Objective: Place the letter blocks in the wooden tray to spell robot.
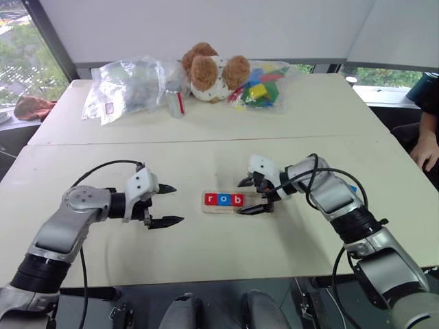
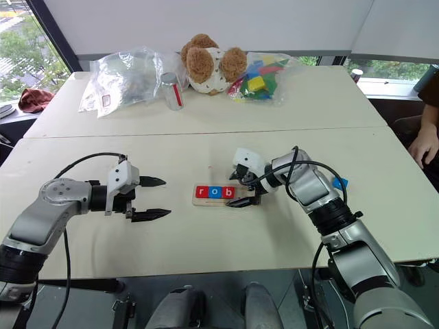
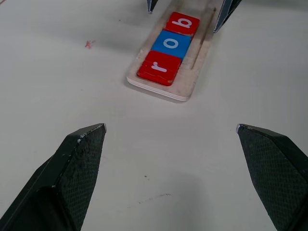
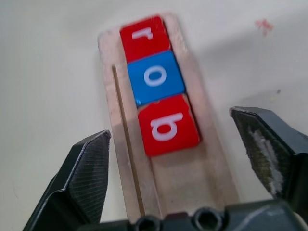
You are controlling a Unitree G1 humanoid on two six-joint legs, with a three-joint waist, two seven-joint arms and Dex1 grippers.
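Since the letter blocks (image 4: 156, 77) r, o, b already sit in the wooden tray (image 1: 255, 203) mid-counter, right gripper (image 1: 251, 196) spread wide at the b's 3 o'clock and left gripper (image 1: 167, 205) wide at 9, remaining tiles look light, stiff, slick, so pinch opposite edges.

Pale tabletop (image 1: 206, 253) has the wooden tray (image 1: 233, 206) mid-front; at the back sit a teddy bear (image 1: 209, 70), plastic bags (image 1: 127, 86), a small can (image 1: 176, 101) and bagged blocks (image 1: 260, 86).
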